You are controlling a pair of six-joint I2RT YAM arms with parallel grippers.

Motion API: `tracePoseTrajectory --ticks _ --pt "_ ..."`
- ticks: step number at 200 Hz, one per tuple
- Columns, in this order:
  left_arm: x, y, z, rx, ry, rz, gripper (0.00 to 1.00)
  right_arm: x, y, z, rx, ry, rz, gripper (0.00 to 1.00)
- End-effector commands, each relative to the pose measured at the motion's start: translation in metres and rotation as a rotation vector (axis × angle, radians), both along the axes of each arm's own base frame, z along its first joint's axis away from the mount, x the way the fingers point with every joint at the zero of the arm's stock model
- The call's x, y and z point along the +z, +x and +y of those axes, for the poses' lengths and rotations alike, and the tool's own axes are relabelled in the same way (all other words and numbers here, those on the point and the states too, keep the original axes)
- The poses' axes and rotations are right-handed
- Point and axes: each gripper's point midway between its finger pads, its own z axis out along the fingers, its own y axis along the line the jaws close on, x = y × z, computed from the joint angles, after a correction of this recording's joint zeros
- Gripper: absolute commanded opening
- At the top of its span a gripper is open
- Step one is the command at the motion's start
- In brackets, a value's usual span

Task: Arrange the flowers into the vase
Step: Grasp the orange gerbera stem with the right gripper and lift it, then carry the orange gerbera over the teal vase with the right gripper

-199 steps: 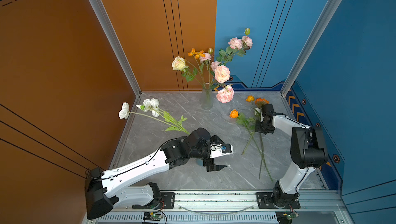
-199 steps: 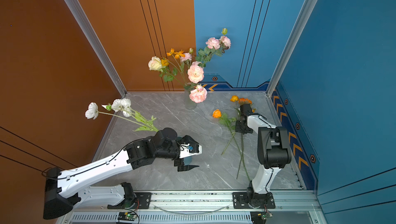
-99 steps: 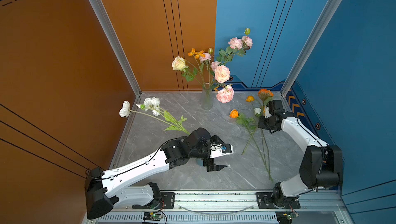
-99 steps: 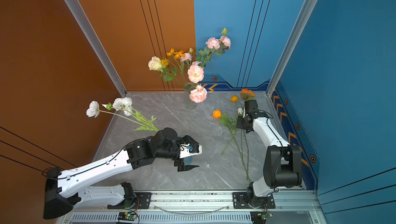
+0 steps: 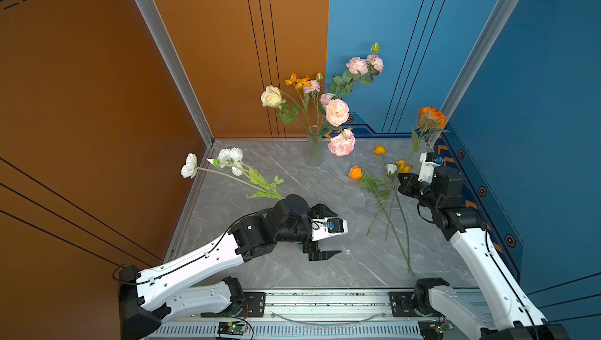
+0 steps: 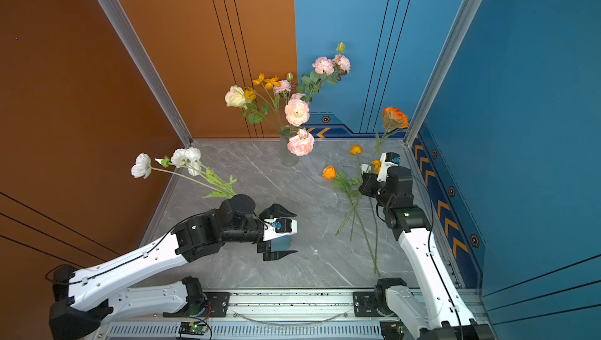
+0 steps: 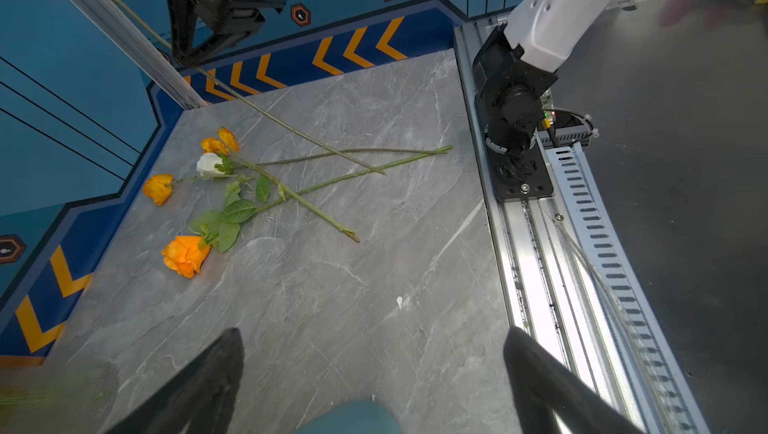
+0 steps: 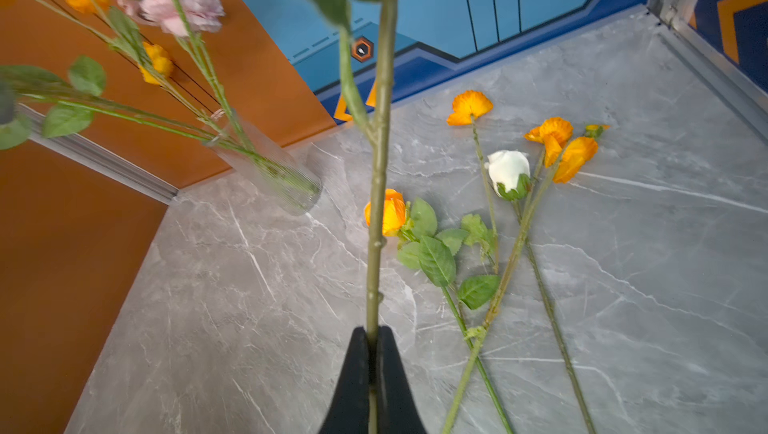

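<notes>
My right gripper (image 5: 402, 181) (image 6: 364, 187) (image 8: 372, 330) is shut on the green stem (image 8: 379, 203) of an orange flower (image 5: 431, 118) (image 6: 394, 117), raised near the back right corner. The stem slants down to the table (image 7: 374, 168). The clear glass vase (image 5: 313, 154) (image 6: 288, 158) (image 8: 274, 170) stands at the back centre, holding pink, cream and orange flowers (image 5: 336, 112). Loose flowers lie beside the right gripper: an orange rose (image 5: 355, 172) (image 8: 392, 212), a white bud (image 5: 391, 169) (image 8: 508, 170) and yellow-orange blooms (image 5: 379, 149). My left gripper (image 5: 339, 233) (image 6: 296, 233) (image 7: 374, 331) hangs open and empty over the front centre.
White flowers (image 5: 227, 159) (image 6: 185, 158) lean out over the left wall, their lower end hidden behind the left arm. A teal rounded thing (image 6: 281, 243) (image 7: 349, 417) sits under the left gripper. Orange and blue walls close three sides; a metal rail (image 5: 325, 302) runs along the front.
The right arm has straightened and lifted, raising the orange flower so its bloom now stands high by the back right corner post. The left arm has moved only a little.
</notes>
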Motion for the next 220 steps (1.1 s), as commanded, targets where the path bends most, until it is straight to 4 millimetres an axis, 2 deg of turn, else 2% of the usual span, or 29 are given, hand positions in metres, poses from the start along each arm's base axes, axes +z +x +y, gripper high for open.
tracePoseTrajectory --ticks 1,19,42,84,94,108,138,158,185,220 --pt "0.016 -0.002 0.016 0.022 -0.035 -0.059 0.98 0.060 -0.006 -0.003 -0.115 0.028 -0.245 0.00" --pt "0.026 0.001 0.034 0.096 -0.064 -0.097 0.98 0.092 -0.021 0.008 -0.097 0.006 -0.336 0.00" --pt "0.023 0.001 0.062 0.188 -0.088 -0.119 0.98 0.129 -0.040 0.032 -0.021 0.021 -0.439 0.00" --pt "0.018 -0.012 0.108 0.290 -0.149 -0.092 0.98 0.175 -0.070 0.082 0.136 0.136 -0.582 0.00" --pt "0.013 -0.016 0.116 0.303 -0.165 -0.079 0.98 0.184 -0.074 0.093 0.161 0.157 -0.614 0.00" --pt "0.010 -0.020 0.123 0.314 -0.195 -0.070 0.98 0.196 -0.085 0.122 0.243 0.175 -0.650 0.00" --pt "0.009 -0.017 0.131 0.353 -0.201 -0.078 0.98 0.222 -0.097 0.163 0.318 0.162 -0.744 0.00" --pt "0.005 -0.016 0.128 0.348 -0.186 -0.059 0.98 0.229 -0.097 0.183 0.334 0.201 -0.789 0.00" --pt "0.003 -0.017 0.118 0.312 -0.182 -0.010 0.98 0.224 -0.091 0.209 0.370 0.247 -0.793 0.00" --pt "0.003 -0.011 0.120 0.330 -0.190 0.009 0.98 0.217 -0.091 0.233 0.411 0.262 -0.786 0.00"
